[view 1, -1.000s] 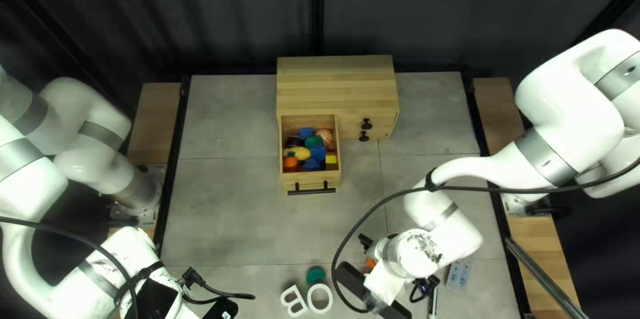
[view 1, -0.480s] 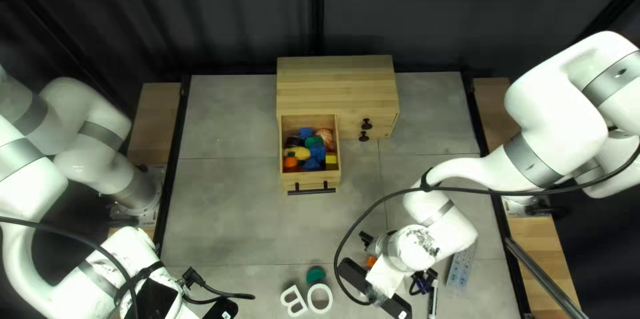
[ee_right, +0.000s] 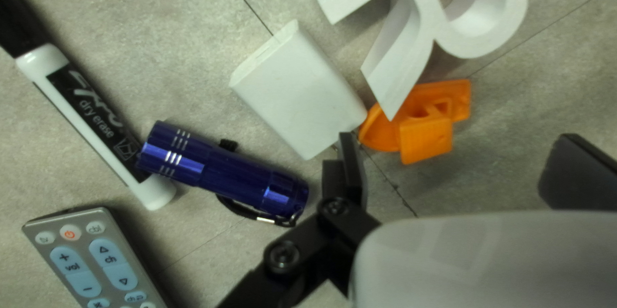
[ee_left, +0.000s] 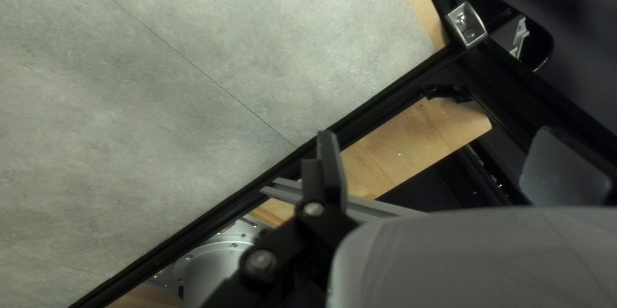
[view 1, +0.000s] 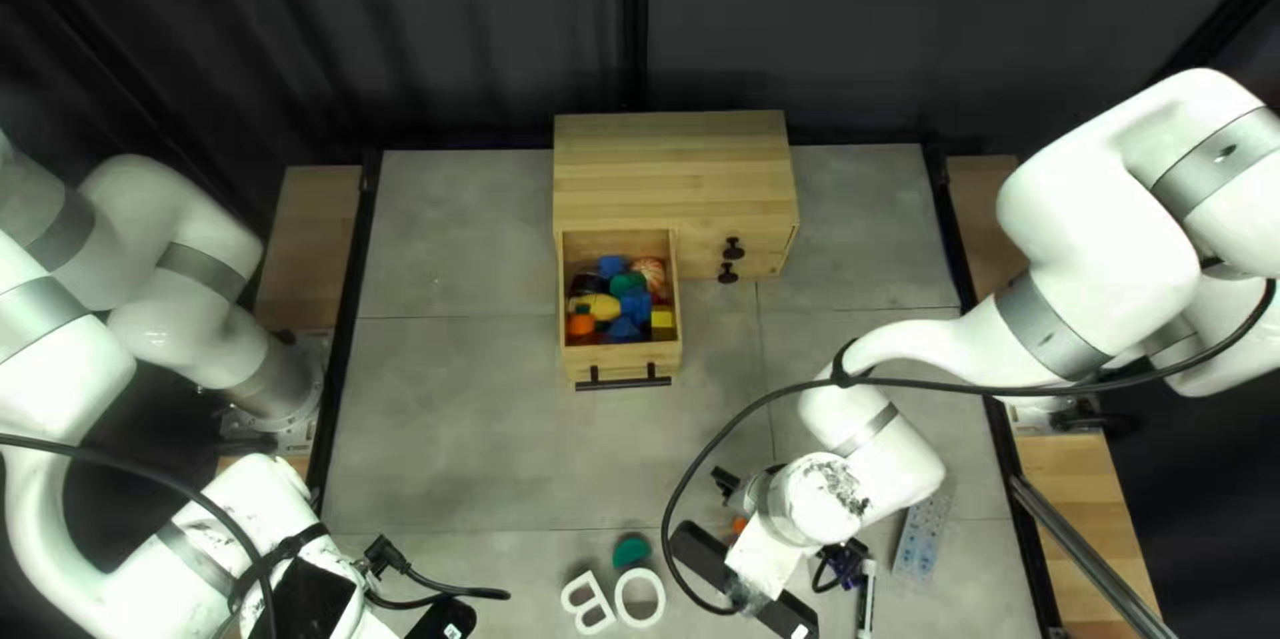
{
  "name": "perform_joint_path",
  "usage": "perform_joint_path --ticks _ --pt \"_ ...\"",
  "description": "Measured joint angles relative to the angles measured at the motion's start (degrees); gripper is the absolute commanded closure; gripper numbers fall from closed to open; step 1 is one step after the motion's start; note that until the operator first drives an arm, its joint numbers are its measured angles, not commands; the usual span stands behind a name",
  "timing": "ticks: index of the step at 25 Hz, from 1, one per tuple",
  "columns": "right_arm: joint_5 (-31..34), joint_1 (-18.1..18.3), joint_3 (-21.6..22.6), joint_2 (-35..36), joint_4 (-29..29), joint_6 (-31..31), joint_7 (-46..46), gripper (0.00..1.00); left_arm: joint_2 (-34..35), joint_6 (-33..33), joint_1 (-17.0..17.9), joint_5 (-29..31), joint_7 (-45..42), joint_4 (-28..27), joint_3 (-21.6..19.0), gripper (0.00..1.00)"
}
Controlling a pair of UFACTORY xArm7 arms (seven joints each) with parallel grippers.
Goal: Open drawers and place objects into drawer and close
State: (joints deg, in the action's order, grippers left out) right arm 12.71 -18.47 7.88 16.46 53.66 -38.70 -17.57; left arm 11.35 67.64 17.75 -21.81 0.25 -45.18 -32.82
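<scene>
A grey, tiled table stood before a dark curtain [view 1: 400, 26] in the top left view. On it was one pale wooden cabinet [view 1: 674, 166] with two black knobs and one pulled-out drawer [view 1: 620, 366] with a black bar handle, holding blue, yellow, orange, green and striped pieces too crowded to count. Nearer lay two white, letter-shaped blocks [view 1: 640, 596] and one green, rounded piece [view 1: 631, 550]. The left gripper [view 1: 440, 619] was partly cut off; the right gripper [view 1: 744, 583] was low over the near part of the table. In the left wrist view, the fingers [ee_left: 331, 170] stood spread with nothing between them, over a black rail [ee_left: 379, 106] and a wooden plank [ee_left: 411, 141]. In the right wrist view, that gripper's fingers were also spread, holding nothing; ahead lay one orange plastic piece [ee_right: 424, 137], beside one white rectangular block [ee_right: 299, 92] and one white letter-shaped block [ee_right: 424, 22]. To the side were one blue metallic flashlight [ee_right: 225, 173], one black-capped white marker [ee_right: 83, 108] with a printed label, and one grey remote [ee_right: 116, 244] with printed, light-blue buttons.
</scene>
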Motion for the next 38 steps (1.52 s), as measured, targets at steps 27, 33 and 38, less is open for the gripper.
perform_joint_path --ticks 27,33,38 --pt "12.08 2.05 -2.55 -19.94 3.0 -21.11 8.66 1.0 0.0 0.0 0.0 0.0 0.0 0.0 0.0 0.0" --pt "19.67 5.56 -5.47 -20.61 3.92 -17.59 12.9 1.0 0.0 0.0 0.0 0.0 0.0 0.0 0.0 0.0" --pt "24.54 8.9 -8.77 -17.46 5.74 -11.66 16.94 1.0 0.0 0.0 0.0 0.0 0.0 0.0 0.0 0.0"
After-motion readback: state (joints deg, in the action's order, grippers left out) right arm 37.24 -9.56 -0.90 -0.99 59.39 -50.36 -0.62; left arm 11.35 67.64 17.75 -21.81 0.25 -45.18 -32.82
